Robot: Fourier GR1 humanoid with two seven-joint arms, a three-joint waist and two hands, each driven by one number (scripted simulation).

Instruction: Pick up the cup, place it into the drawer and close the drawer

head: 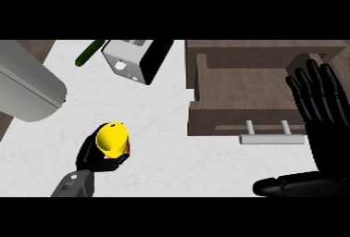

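Note:
A yellow cup (111, 137) lies tilted in my left hand (97, 156), whose fingers curl round it at the lower left over the white counter (150, 115). The open wooden drawer (239, 90) stands to the right, its inside bare, with a silver handle (270, 137) on its front. My right hand (321, 111) is open at the right edge, fingers straight and pointing up, overlapping the drawer's right side; its thumb shows low at the right.
A white and black appliance (133, 60) stands at the back centre with a green vegetable (89, 52) beside it. A large grey rounded object (27, 88) fills the upper left. Dark wood shows at the counter's left edge.

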